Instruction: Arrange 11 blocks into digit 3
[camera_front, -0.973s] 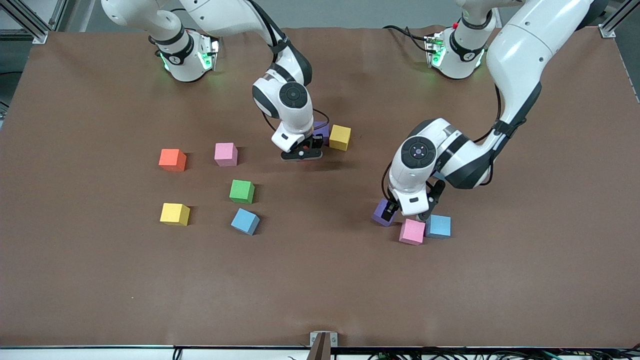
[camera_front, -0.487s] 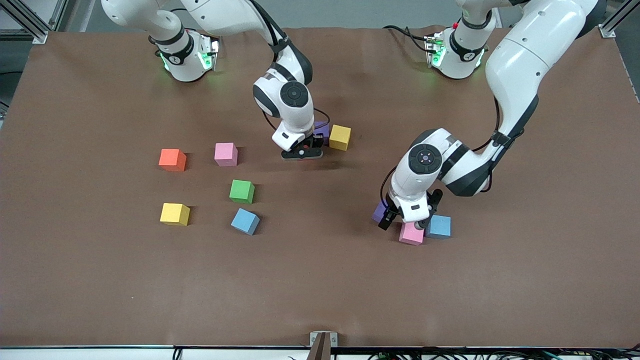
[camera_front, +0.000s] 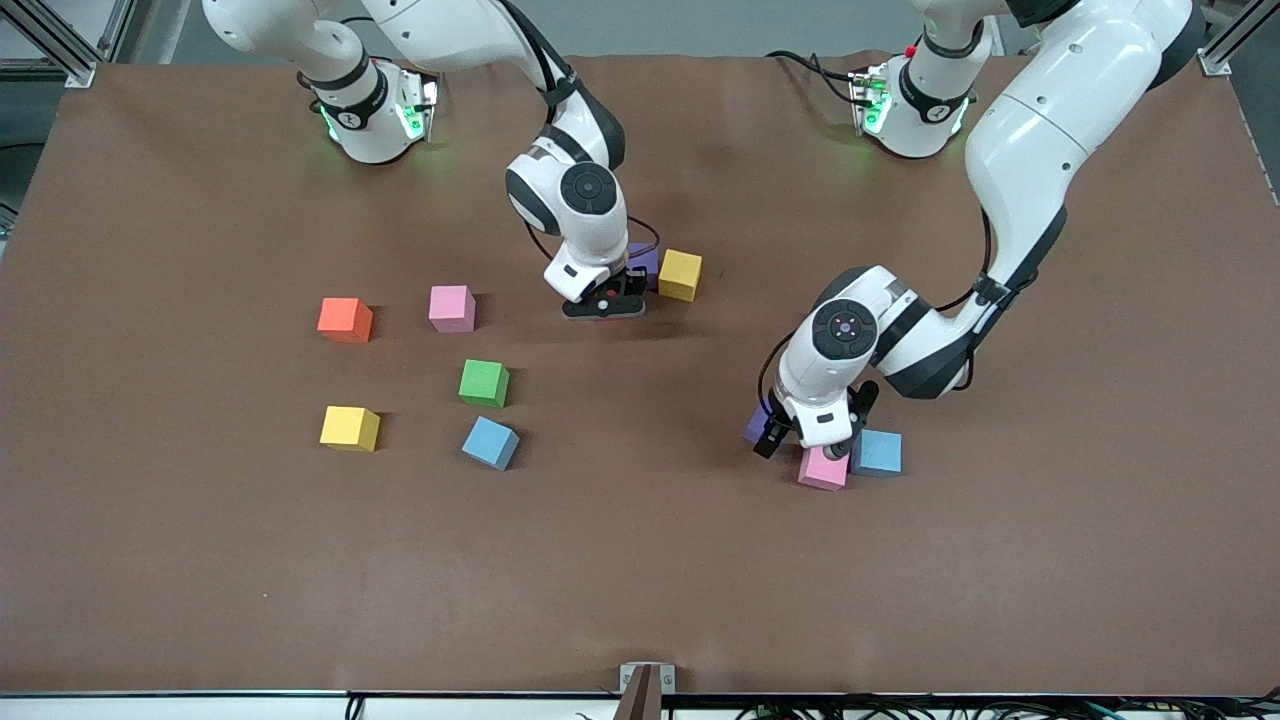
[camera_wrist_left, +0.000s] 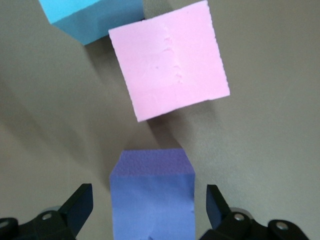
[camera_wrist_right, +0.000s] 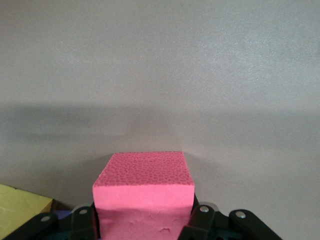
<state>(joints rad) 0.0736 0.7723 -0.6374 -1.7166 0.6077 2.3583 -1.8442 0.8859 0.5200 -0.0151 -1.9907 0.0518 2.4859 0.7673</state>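
Note:
My left gripper (camera_front: 800, 440) is open and low at the table, its fingers (camera_wrist_left: 80, 205) on either side of a purple block (camera_wrist_left: 152, 195) with a gap at each side. That block barely shows in the front view (camera_front: 753, 426). Beside it lie a pink block (camera_front: 824, 468) (camera_wrist_left: 170, 65) and a light blue block (camera_front: 878, 452) (camera_wrist_left: 90, 17). My right gripper (camera_front: 603, 305) (camera_wrist_right: 143, 215) is shut on a hot pink block (camera_wrist_right: 143, 195), low over the table next to another purple block (camera_front: 643, 262) and a yellow block (camera_front: 680, 274).
Toward the right arm's end lie an orange cube (camera_front: 345, 319), a pink block (camera_front: 452, 308), a green block (camera_front: 484, 383), a yellow block (camera_front: 350, 428) and a light blue block (camera_front: 491, 442). The brown table (camera_front: 640, 580) is bare near the front camera.
My left gripper has shifted over the purple block and now straddles it, hiding most of it in the front view. The right arm has not moved.

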